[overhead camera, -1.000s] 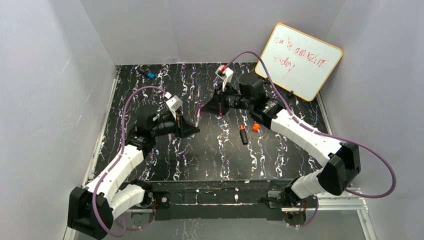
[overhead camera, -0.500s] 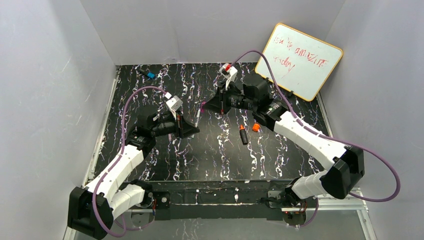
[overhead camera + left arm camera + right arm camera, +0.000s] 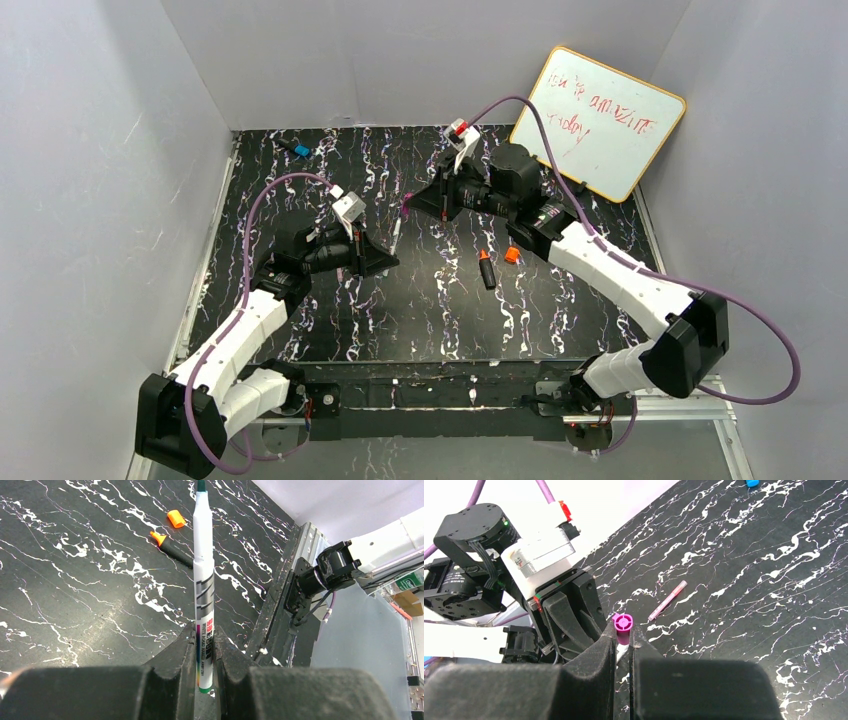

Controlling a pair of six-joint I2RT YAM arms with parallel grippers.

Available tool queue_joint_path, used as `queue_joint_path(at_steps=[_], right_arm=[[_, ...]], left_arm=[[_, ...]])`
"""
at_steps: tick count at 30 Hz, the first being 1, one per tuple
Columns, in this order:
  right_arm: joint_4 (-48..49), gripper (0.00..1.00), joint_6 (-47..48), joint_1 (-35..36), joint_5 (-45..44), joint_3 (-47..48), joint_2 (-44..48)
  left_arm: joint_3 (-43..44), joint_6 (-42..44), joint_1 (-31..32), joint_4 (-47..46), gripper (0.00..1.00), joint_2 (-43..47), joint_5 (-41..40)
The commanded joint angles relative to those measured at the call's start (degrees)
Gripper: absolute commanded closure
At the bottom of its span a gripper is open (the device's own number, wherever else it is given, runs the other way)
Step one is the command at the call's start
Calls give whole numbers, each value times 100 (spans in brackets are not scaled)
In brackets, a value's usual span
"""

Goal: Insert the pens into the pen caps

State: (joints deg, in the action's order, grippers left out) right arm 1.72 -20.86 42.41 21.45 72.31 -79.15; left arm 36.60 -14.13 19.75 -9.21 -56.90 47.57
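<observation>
The black marker (image 3: 487, 271) is seen lying on the dark table (image 3: 450, 320), its orange end turned to the far side. To the left of the marker, at about the same depth, the left gripper (image 3: 388, 257) is clamped on the lower end of the white pen (image 3: 397, 228), which is held slanting up and away with its dark tip foremost. Just beside the marker, on its right and slightly farther back, the orange cap (image 3: 512, 255) is laid, apart from it. Farther back and left of the marker, the right gripper (image 3: 414, 203) is closed around the magenta cap (image 3: 407, 198), which is held close to the pen's tip; whether the two touch cannot be told. In the right wrist view, the pink pen (image 3: 667, 600) is seen flat on the table beyond that cap. Well left of the marker, by the far edge, a small black piece with a blue end (image 3: 297, 149) is laid. Far right of the marker, a whiteboard (image 3: 598, 122) is leaned against the wall.
</observation>
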Motion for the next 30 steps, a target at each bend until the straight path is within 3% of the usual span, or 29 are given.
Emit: queue_joint_path(at_steps=[1, 30], right_arm=[[365, 86, -25, -40, -11, 210, -52], [557, 86, -269, -40, 255, -132, -188]], left_arm=[[196, 16, 20, -72, 100, 57, 125], [207, 60, 20, -28, 100, 119, 101]])
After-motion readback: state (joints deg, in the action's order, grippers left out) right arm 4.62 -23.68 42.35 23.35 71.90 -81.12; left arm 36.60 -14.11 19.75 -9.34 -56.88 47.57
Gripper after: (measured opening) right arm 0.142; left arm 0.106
